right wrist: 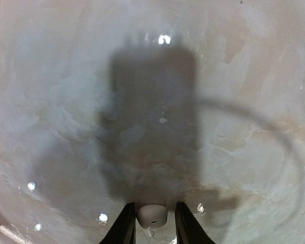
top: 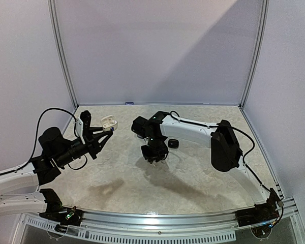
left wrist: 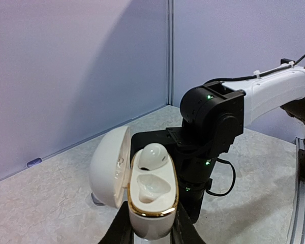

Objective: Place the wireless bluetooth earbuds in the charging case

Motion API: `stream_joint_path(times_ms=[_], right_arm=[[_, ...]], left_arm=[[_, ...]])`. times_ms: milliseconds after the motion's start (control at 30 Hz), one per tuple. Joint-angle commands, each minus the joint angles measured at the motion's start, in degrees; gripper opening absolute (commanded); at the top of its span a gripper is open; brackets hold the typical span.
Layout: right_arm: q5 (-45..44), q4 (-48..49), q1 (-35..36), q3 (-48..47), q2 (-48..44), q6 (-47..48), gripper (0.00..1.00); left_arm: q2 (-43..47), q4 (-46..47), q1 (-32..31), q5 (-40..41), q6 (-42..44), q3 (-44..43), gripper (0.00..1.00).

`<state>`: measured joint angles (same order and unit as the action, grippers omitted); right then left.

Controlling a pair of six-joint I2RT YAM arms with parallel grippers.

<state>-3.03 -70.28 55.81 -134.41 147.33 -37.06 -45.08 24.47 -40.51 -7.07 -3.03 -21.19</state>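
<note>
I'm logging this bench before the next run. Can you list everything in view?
charging case: one, white with a gold rim, lid open, clamped in the left fingers
seated earbud: one, white, in the case's far slot; the near slot is empty
loose earbud: one, white, between the right fingers, on the table
dark item: one, black, on the table beside the right arm; too small to identify
bluish item: one, pale, at the foot of the back wall
table: one, beige marbled
walls: lilac panels behind and at both sides
left fingers: two, black
right fingers: two, black, pointing down
arms: two, white and black
</note>
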Motion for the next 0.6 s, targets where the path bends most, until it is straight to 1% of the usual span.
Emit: stream_joint_path(times_ms=[0, 67, 133, 367, 433, 567], right_arm=[[-1.24, -3.41, -0.08, -0.39, 0.95, -0.13, 0.28], [-0.59, -2.94, -0.09, -0.14, 1.02, -0.08, 0.27], [-0.04, -1.83, -0.08, 0.21, 1.03, 0.01, 0.23], [0.67, 0.84, -0.21, 0.55, 1.12, 0.57, 0.22], [0.88, 1.01, -0.24, 0.55, 1.25, 0.73, 0.19], [2.39, 3.00, -0.33, 1.42, 0.78, 1.16, 0.09]], left_arm=[[-0.57, -0.83, -0.53, -0.54, 0.28, -1.00, 0.00], [-0.45, -0.83, -0.53, -0.52, 0.29, -1.02, 0.00], [-0.44, -0.91, -0.54, -0.48, 0.46, -0.98, 0.00], [-0.45, -0.91, -0.53, -0.52, 0.55, -0.87, 0.00], [-0.41, -0.91, -0.58, -0.53, 0.53, -0.91, 0.00], [-0.44, -0.91, -0.62, -0.53, 0.62, -0.91, 0.00]])
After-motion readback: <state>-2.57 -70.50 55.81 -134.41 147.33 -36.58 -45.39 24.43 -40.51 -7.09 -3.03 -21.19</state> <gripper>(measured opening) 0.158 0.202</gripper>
